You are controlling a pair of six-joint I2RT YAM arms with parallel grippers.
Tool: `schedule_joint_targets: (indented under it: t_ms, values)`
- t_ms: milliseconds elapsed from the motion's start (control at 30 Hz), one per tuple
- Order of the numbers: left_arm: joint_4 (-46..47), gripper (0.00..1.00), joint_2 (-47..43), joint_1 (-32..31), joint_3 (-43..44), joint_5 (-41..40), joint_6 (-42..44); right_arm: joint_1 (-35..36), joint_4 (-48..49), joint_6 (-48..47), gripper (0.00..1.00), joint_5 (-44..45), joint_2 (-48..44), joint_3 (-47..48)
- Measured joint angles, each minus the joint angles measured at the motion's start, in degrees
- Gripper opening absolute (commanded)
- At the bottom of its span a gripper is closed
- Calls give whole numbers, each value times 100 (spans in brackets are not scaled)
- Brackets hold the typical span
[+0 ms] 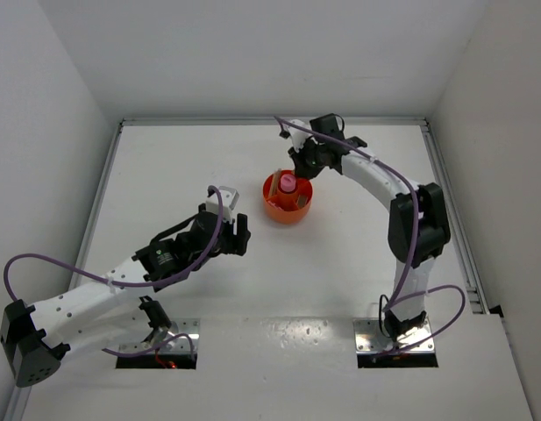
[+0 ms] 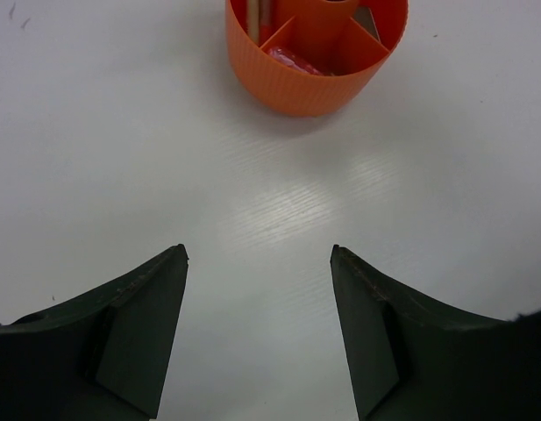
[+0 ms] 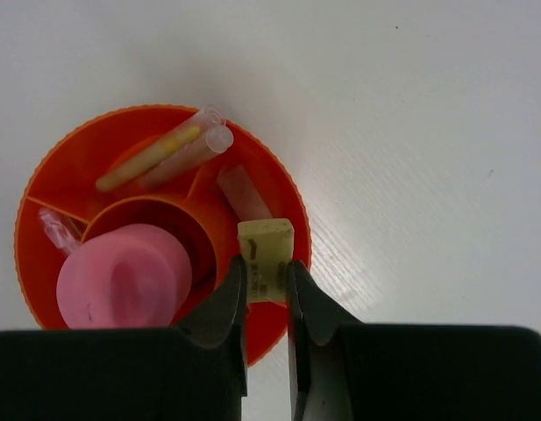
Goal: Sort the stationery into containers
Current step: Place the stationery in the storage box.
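Right gripper [image 3: 266, 267] fingers pinch a small beige rectangular eraser [image 3: 266, 239], its dark print unreadable, over an outer compartment of the round orange plastic organiser [image 3: 51, 167]; left gripper [image 2: 259, 254] fingers spread above white table [image 2: 121, 158].

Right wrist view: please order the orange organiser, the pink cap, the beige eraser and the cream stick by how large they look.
1. orange organiser, clearly largest.
2. pink cap, though it stands nearer the camera.
3. beige eraser and cream stick: similar; the eraser, gripped by the right tool, sits nearer, so unranked.
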Motion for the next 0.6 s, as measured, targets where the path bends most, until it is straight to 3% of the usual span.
schedule_joint_targets:
  t_ms: [167, 400, 500, 600]
  values:
    - [0, 72, 0, 0, 0, 0, 0, 0, -111, 131, 6, -146, 391, 315]
    - [0, 72, 0, 0, 0, 0, 0, -28, -251, 216, 40, -229, 649, 455]
    - [0, 72, 0, 0, 0, 0, 0, -48, -256, 227, 47, -273, 643, 455]
    - [0, 72, 0, 0, 0, 0, 0, -61, -184, 249, 45, -251, 555, 450]
